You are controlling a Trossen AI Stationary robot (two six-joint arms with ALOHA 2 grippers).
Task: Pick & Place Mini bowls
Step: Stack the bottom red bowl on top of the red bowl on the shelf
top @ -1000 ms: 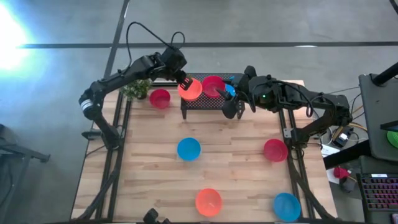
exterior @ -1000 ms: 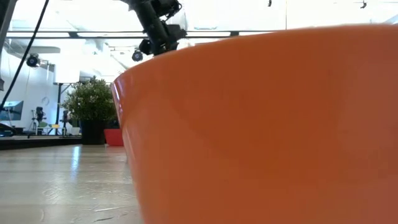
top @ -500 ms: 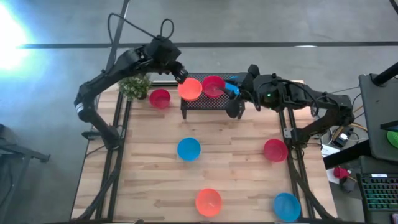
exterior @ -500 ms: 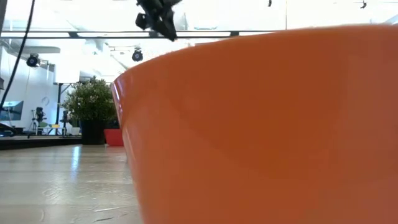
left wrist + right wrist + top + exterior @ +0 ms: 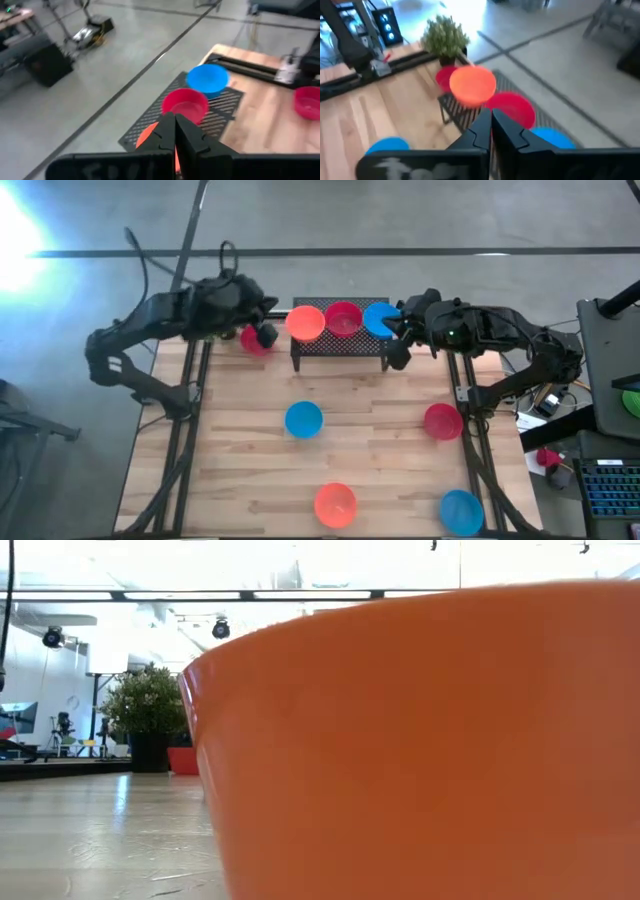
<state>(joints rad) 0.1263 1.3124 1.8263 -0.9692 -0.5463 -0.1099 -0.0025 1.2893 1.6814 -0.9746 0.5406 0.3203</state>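
Observation:
Three mini bowls sit in a row on the black mesh rack [image 5: 340, 345] at the table's far edge: orange [image 5: 305, 322], red [image 5: 343, 318] and blue [image 5: 378, 318]. My left gripper [image 5: 266, 335] is shut and empty, just left of the rack, over a red bowl [image 5: 250, 338] that rests on the table. Its shut fingertips show in the left wrist view [image 5: 175, 131]. My right gripper [image 5: 398, 352] is shut and empty at the rack's right end, beside the blue bowl. Its fingertips show in the right wrist view [image 5: 490, 125].
More bowls rest on the table: blue [image 5: 303, 419] in the middle, red [image 5: 442, 421] at the right, orange [image 5: 335, 505] and blue [image 5: 461, 512] near the front edge. The orange one fills the low view [image 5: 420, 740]. A potted plant [image 5: 215, 320] stands at the far left corner.
My left gripper has drawn back from the orange bowl on the rack toward the table's left edge; the bowl stays on the rack. My right gripper has moved toward the right edge, and the blue bowl now sits uncovered on the rack's right end.

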